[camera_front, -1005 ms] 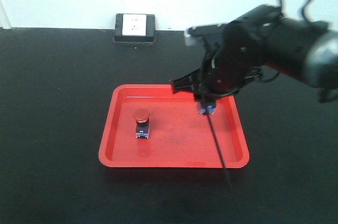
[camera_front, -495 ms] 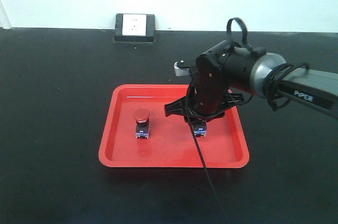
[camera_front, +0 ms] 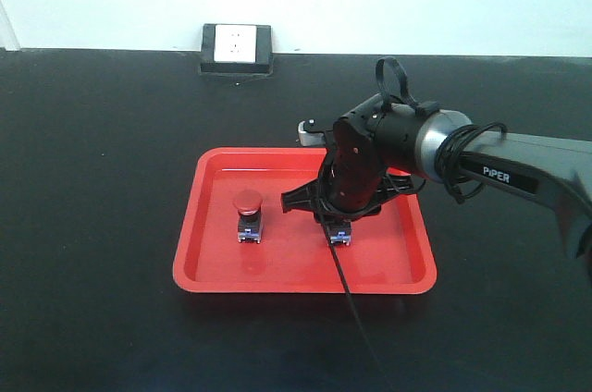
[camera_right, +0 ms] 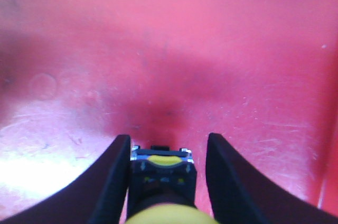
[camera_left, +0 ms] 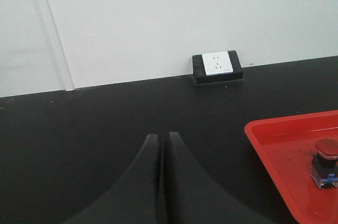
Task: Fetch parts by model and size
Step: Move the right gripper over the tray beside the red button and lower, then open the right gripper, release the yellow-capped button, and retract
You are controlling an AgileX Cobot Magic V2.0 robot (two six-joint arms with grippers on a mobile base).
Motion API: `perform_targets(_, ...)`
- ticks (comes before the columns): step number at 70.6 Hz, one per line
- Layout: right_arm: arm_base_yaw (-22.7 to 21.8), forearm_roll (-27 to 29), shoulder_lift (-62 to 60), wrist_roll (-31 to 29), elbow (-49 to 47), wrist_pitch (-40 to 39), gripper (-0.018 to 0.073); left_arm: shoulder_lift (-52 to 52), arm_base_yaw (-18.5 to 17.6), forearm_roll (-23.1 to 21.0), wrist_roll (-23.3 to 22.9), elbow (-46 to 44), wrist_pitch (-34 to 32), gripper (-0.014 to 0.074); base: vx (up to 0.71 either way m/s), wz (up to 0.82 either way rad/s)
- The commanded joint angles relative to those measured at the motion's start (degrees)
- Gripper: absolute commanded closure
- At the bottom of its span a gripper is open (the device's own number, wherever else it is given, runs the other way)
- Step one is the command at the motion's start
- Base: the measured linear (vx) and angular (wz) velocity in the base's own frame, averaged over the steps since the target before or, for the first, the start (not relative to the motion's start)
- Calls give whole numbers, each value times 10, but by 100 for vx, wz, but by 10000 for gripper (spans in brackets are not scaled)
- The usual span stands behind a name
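A shallow red plastic tray (camera_front: 213, 263) with rounded corners lies on the matte black tabletop (camera_front: 92, 179). Inside it, towards one side, a red-capped push-button switch (camera_front: 247, 215) with a dark body and blue-grey base stands upright. Beside it but apart, also on the tray floor, stands the yellow-capped push-button switch (camera_right: 162, 179), its blue-grey base showing under the black right gripper (camera_front: 339, 226) in the front view. The right wrist view shows that gripper's two dark fingers (camera_right: 113, 182) on either side of the yellow switch, closed on it and holding it. The left gripper (camera_left: 160, 152) hovers over bare tabletop, its fingers pressed together with nothing between them. A white wall socket in a black frame (camera_front: 236, 48) sits at the tabletop's far edge.
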Motion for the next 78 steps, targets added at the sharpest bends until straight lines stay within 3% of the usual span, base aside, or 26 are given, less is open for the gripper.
perform_targets(1,-5,-13,-28,-1,-18,-18,559,7,1,8,-1,-13,-35,603,0,0)
perform_targets(11,-5,-13,-28,-1,-18,-19,539,7,1,8,-1,-13,-34,603,0,0)
perform_targets(21,-5,-13,-28,-1,-18,-19,445,7,1,8,-1,-13,-34,603,0,0)
perform_targets(27,-5,-13,-28,2,-18,-19,343,7,1,8,-1,-13,-34,603,0,0)
perform_targets(49,-5,-14,-28,25,-18,-24,-166,7,1,8,-1,-13,-33,603,0,0)
perform_targets(78,-5,-17,-38,18,-18,-24,-125,7,1,8,-1,-13,-9,603,0,0)
